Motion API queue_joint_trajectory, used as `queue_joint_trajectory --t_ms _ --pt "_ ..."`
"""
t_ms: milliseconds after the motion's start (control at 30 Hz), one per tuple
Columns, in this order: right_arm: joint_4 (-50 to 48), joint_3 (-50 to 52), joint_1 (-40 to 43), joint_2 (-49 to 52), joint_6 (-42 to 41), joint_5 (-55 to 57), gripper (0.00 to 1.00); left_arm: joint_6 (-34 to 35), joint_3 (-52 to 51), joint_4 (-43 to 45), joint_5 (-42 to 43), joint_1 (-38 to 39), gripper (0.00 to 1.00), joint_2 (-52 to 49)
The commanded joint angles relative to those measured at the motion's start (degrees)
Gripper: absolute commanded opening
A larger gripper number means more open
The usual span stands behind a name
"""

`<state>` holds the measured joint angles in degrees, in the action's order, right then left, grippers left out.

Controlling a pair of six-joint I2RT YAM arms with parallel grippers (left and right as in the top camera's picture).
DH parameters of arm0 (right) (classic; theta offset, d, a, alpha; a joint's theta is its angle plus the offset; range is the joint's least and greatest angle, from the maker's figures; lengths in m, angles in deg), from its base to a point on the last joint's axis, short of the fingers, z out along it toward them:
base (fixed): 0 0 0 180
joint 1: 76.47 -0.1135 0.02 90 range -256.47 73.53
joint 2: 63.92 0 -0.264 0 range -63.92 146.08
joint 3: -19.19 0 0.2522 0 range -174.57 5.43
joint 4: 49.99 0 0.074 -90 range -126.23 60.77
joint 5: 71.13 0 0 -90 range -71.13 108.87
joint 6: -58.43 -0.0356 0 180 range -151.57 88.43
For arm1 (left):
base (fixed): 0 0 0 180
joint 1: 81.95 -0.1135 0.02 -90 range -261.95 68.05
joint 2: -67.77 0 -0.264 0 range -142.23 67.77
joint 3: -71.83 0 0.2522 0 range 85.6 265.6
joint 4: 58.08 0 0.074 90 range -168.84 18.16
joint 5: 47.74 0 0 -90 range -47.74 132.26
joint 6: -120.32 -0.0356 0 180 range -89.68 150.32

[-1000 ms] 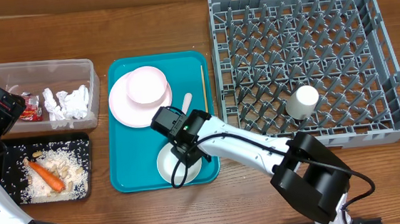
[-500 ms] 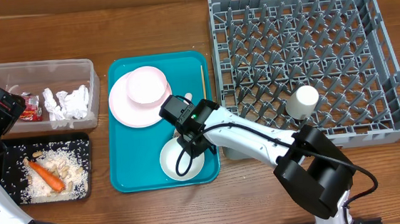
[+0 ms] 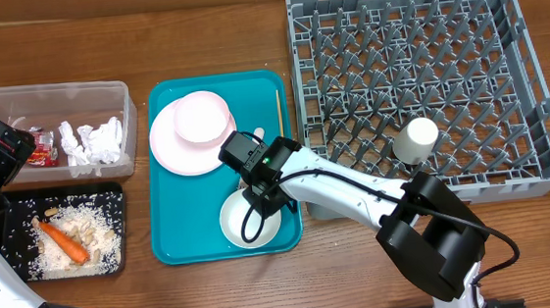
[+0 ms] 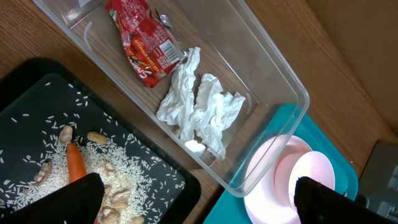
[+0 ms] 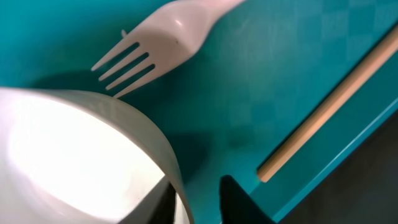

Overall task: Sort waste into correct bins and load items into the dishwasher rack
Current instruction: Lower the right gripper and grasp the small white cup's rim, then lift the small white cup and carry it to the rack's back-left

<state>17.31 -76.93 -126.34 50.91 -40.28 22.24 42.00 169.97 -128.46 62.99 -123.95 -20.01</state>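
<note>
The grey dishwasher rack stands to the right of the teal tray. The clear tub sits to the tray's left, and the left gripper hangs by it, spread wide and empty. The white bowl sits in the tray's near right corner. The right gripper is almost closed, its fingers astride the bowl's rim in what looks like a pinch. To do this well, lift straight up until the bowl clears the tray's lip. Then carry it right of the tray to free pegs, away from the small white cup. Avoid dragging the white fork or the wooden chopstick, which lie just beyond the bowl on the tray.
</note>
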Motion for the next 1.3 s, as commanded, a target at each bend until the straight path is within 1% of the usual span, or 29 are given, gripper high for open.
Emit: queue_joint_trajectory --t_ms 0,167,233,300,567,767,900,967,1067,1167,1267 --pt "-0.11 -0.85 0.13 0.28 0.22 -0.07 0.19 0.35 1.33 -0.11 -0.39 0.02 1.00 -0.07" --pt "-0.17 -0.87 0.13 0.28 0.22 -0.04 0.15 0.35 1.33 -0.11 -0.37 0.02 1.00 -0.07" --pt "-0.15 -0.92 0.13 0.28 0.22 -0.07 0.12 0.33 1.33 -0.11 -0.39 0.02 1.00 -0.07" --pt "-0.17 -0.98 0.13 0.28 0.22 -0.07 0.04 0.33 1.33 -0.11 -0.39 0.02 1.00 -0.07" --pt "1.22 -3.23 0.13 0.15 0.20 -0.52 0.04 0.33 1.33 -0.11 -0.39 0.02 1.00 -0.07" --pt "4.31 -7.87 0.09 -0.39 0.22 -6.05 0.04 0.35 1.33 -0.11 -0.39 0.02 1.00 -0.07" --pt "8.39 -11.30 0.13 -0.39 0.28 -9.18 0.04 0.35 1.33 -0.11 -0.39 0.02 1.00 -0.07" --pt "8.70 -11.80 0.13 -0.39 1.79 -10.12 0.04 0.35 1.33 -0.11 -0.39 0.02 1.00 -0.07" --pt "8.92 -13.22 0.13 -0.39 2.97 -9.73 0.04 0.35 1.33 -0.11 -0.39 0.02 1.00 -0.07" --pt "10.88 -16.70 0.13 -1.05 2.99 -9.14 0.04 0.35 1.33 -0.11 -0.37 0.02 1.00 -0.07" --pt "14.36 -23.43 0.24 -2.32 2.99 -3.43 0.04 0.35 1.33 -0.11 -0.37 0.02 1.00 -0.07"
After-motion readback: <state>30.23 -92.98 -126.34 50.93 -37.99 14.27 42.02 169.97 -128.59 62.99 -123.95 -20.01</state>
